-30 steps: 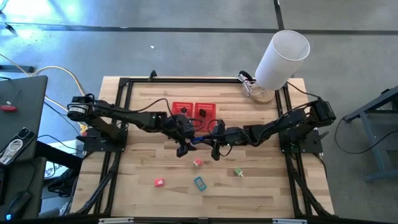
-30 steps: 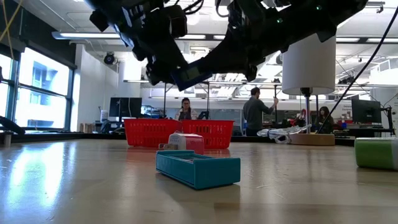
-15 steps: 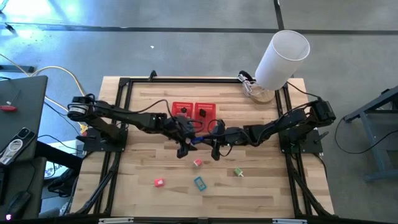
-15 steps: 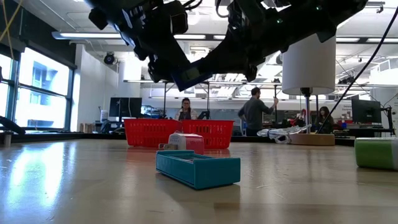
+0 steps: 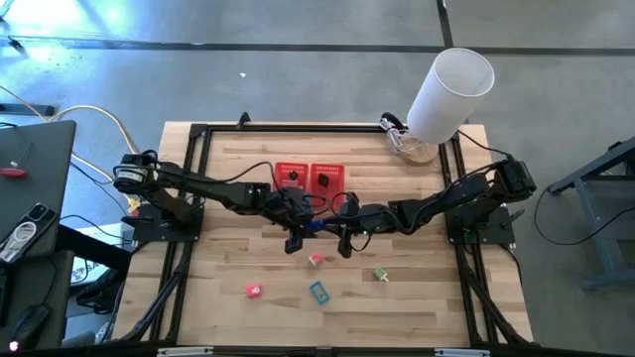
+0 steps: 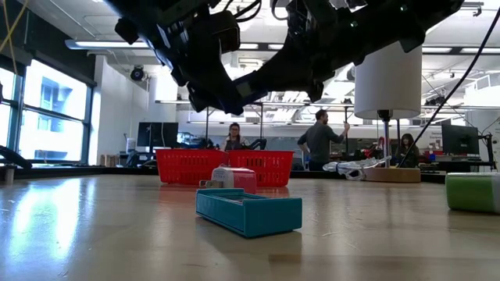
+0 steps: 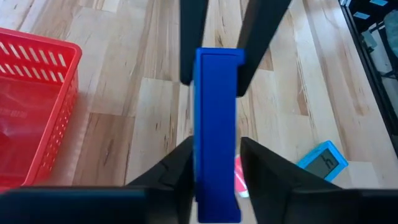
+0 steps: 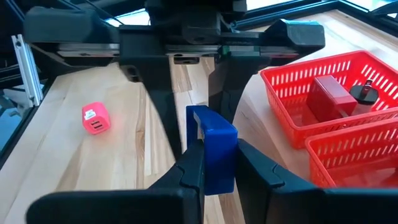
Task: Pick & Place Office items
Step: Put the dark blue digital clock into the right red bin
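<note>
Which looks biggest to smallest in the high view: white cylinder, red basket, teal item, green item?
1. white cylinder, though it stands tall, nearer the overhead camera
2. red basket
3. teal item
4. green item

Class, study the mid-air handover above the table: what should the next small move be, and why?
Probably open the right end effector: it and the left end effector both pinch the dark blue block, so one must release before it can reach the red basket.
</note>
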